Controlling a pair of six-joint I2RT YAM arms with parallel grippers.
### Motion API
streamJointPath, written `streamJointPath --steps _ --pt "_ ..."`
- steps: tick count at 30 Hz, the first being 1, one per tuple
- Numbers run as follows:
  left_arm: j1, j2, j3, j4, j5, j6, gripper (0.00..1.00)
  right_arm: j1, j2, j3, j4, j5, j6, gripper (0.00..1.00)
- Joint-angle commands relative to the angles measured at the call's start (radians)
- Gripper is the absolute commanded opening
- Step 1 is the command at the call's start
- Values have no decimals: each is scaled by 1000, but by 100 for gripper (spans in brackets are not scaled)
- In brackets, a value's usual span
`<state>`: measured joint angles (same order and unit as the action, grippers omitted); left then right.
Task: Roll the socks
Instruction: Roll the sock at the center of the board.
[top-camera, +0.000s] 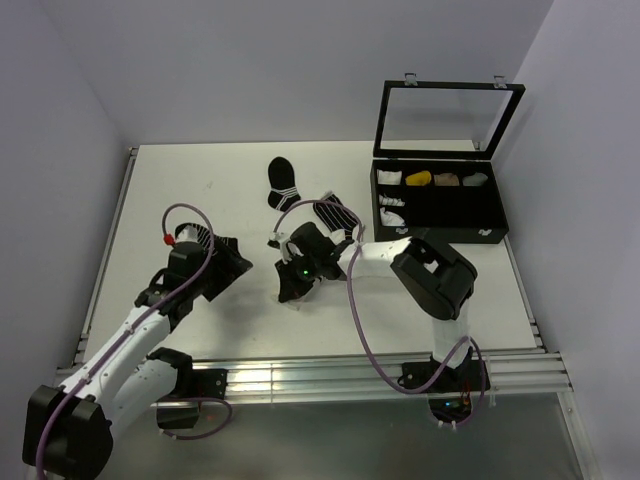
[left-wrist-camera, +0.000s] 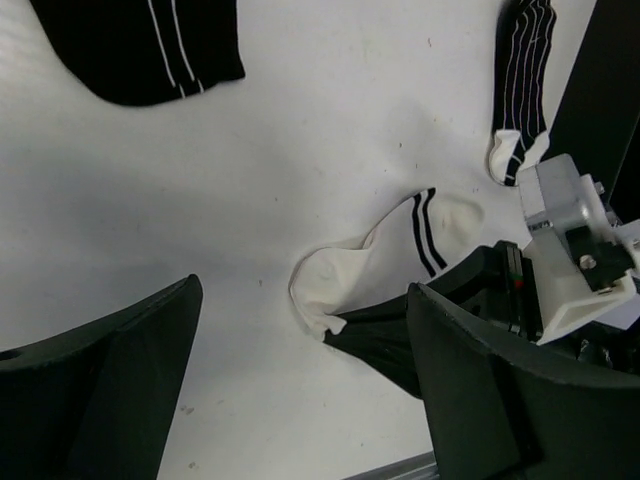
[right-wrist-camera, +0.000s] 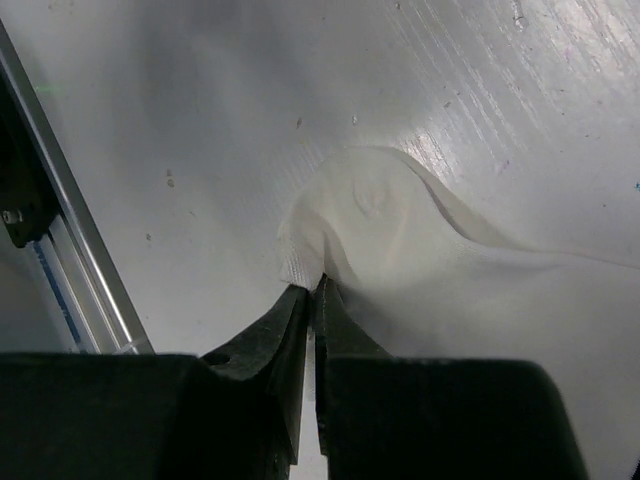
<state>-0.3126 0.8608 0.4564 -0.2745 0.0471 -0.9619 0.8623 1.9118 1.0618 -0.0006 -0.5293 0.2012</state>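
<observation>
- While right gripper (right-wrist-camera: 318, 300) pinches small white knit ankle sock (right-wrist-camera: 400, 240), probably at its toe, mid white table (top-camera: 180, 190), first roll turn is in hand.
- Left gripper (top-camera: 228, 262) spread, hovering beside.
- Next: curl pinched end toward striped cuff (left-wrist-camera: 425, 230).

Two robot arms with white link shells and bulky black joint housings stand on black bases bolted to the aluminium rail (top-camera: 320, 372). Beyond the rail, a purple cable (top-camera: 352, 310) loops off the right arm (top-camera: 435, 280). A second cable (top-camera: 186, 206) with a red tag (top-camera: 168, 240) loops off the left arm (top-camera: 130, 345). The left gripper (left-wrist-camera: 300, 300) and right gripper (right-wrist-camera: 313, 292) have matte black tapered fingers. The right one has a white mount (left-wrist-camera: 570, 230), a screw (left-wrist-camera: 588, 262) and a green light (top-camera: 303, 268).
</observation>
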Motion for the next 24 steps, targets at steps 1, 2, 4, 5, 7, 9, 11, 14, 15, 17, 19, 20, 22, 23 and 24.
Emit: streamJointPath --steps 1,2,4,5,7,9,11,14,15,17,19,20,22,23,24 --pt "-29 20 -44 135 33 -124 87 -19 12 -14 45 -74 29 4" --pt "-36 27 -53 147 31 -141 87 -19 12 -11 47 -75 30 4" --pt "-55 47 -82 184 37 -190 85 -20 13 -11 47 -74 32 4" --pt "-62 56 -90 193 39 -207 85 -22 15 -7 44 -67 30 5" --pt "-82 82 -108 228 43 -250 85 -22 20 -3 34 -51 24 5" --pt "-100 99 -119 253 45 -274 83 -22 18 -6 36 -34 24 5" --pt "-112 130 -130 265 43 -304 81 -22 21 -6 34 -17 18 5" --pt "-131 170 -131 323 46 -334 77 -22 23 -6 34 -6 17 6" --pt "-140 179 -131 336 49 -343 75 -20 23 -6 33 -6 17 7" --pt "-151 207 -131 362 51 -356 73 -22 24 -6 33 0 15 7" --pt "-169 234 -130 379 56 -374 70 -22 26 -5 31 5 15 7" --pt "-175 244 -130 386 57 -379 69 -22 27 -5 33 8 15 8" --pt "-194 274 -121 399 60 -389 67 -22 27 -5 33 9 15 8" --pt "-200 283 -117 399 60 -393 66 -22 29 -3 33 9 14 8" --pt "-213 291 -113 391 60 -396 65 -22 29 -3 34 12 17 8"
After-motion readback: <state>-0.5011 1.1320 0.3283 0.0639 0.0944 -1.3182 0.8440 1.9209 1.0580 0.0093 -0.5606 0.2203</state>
